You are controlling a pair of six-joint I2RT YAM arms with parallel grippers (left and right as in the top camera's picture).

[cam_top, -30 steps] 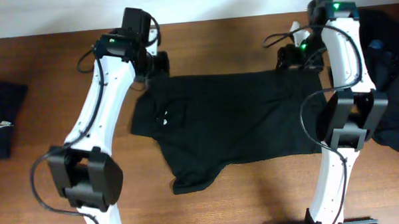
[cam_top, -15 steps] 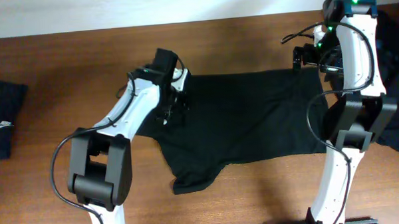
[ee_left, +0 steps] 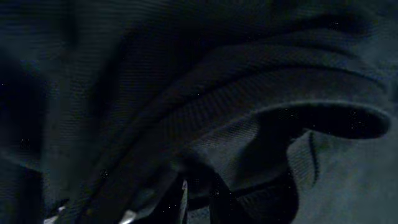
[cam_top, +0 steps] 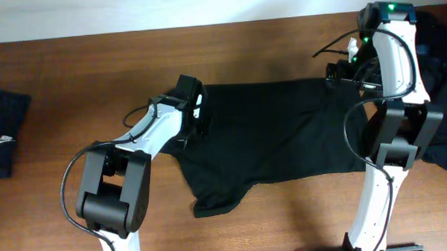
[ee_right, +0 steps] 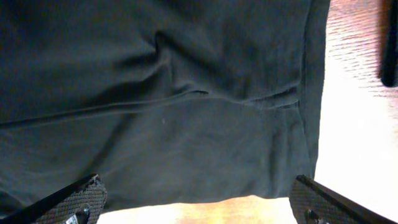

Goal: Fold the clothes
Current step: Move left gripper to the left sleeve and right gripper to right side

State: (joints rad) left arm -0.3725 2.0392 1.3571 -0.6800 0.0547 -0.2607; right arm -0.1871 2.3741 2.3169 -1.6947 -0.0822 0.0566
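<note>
One of the clothes, a black T-shirt [cam_top: 276, 135], lies spread across the middle of the table. My left gripper [cam_top: 191, 115] is over the shirt's left part and is shut on a bunch of its fabric. In the left wrist view dark folds of the shirt [ee_left: 205, 106] fill the frame and hide most of the left gripper [ee_left: 186, 205]. My right gripper [cam_top: 342, 68] hovers at the shirt's far right corner. The right wrist view shows this gripper [ee_right: 199, 208] open wide over the shirt's edge [ee_right: 186, 124], with nothing between its fingers.
A folded black garment with a small white logo [cam_top: 2, 133] lies at the table's left edge. A heap of dark clothes [cam_top: 442, 95] sits at the right, behind the right arm. Bare wooden table [cam_top: 73, 78] surrounds the shirt.
My left gripper moved nearer and down onto the shirt's left part and closed on it. My right gripper opened wide and shifted slightly right.
</note>
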